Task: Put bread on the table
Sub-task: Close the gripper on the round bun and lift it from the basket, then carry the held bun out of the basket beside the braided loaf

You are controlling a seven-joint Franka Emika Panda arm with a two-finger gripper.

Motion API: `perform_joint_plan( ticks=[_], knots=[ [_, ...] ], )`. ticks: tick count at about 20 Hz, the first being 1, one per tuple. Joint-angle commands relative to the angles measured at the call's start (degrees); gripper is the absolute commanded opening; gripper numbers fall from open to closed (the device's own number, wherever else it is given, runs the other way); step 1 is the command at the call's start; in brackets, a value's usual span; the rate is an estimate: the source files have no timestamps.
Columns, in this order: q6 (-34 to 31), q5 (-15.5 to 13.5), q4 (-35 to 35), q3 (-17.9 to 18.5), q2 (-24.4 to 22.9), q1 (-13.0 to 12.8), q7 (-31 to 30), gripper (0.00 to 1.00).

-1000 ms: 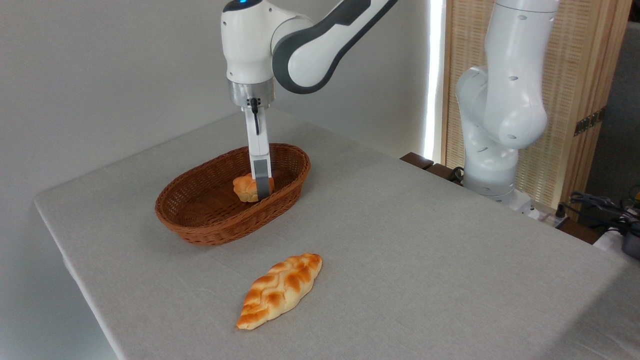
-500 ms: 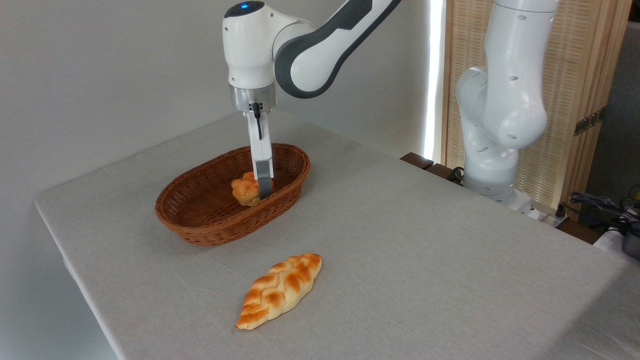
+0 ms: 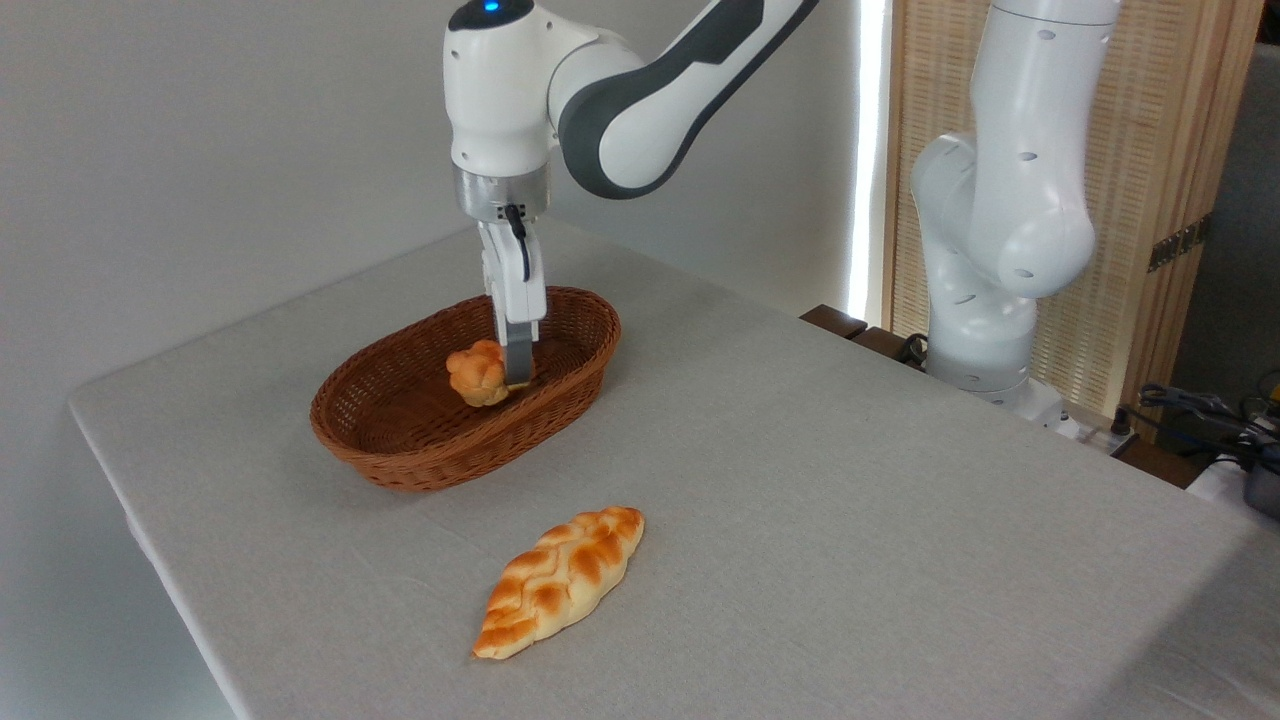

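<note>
Bread (image 3: 478, 373), the small knotted bun, sits between the jaws (image 3: 512, 374) inside the wicker basket (image 3: 430, 440); only the near grey finger (image 3: 519, 362) shows clearly, pressed against the bun's right flank, so the jaws are closing on it. Half a second ago the bun sat close to the basket's right wall, partly hidden behind the finger; now it has shifted a little to the left, with its braided top turned toward the camera.

Nearest the camera, well in front of and below the jaws, the long leaf-shaped braided loaf (image 3: 560, 582) lies flat on the grey cloth of the counter (image 3: 850, 520), in the same spot as in both earlier frames. The basket, directly under the jaws, has not moved either.

Above the jaws the white wrist (image 3: 497, 100) of the arm has lifted slightly and leans a touch, so the fingers slant down to the right instead of hanging straight. Behind and to the right of the jaws, past the counter's far edge, the arm's white base column (image 3: 1000, 230) stands before a slatted wooden screen (image 3: 1150, 200). Cables (image 3: 1200, 410) lie at the far right.
</note>
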Motion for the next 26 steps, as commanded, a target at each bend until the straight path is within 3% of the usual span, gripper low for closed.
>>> perform_joint_plan(
  ticks=[1,4,8,11,14,16,23,26],
  knots=[
    [-5.6,-0.7,3.8,4.1,-2.3,-0.3,0.0,0.23],
    [-12.7,1.7,3.9,7.0,-6.9,-0.3,3.1,0.24],
    [-26.9,5.7,3.2,14.8,-14.4,-0.3,16.1,0.28],
    [-32.9,15.3,1.8,16.8,-15.2,-0.3,21.8,0.35],
    [-31.9,23.2,-1.3,18.4,-14.7,-0.3,22.6,0.39],
    [-30.3,23.6,-1.4,21.9,-14.4,-1.0,23.8,0.48],
    [-27.1,23.8,-3.5,23.7,-13.0,-2.2,28.8,0.99],
    [-26.7,23.8,-3.7,23.8,-12.6,-2.3,29.6,1.00]
  ],
)
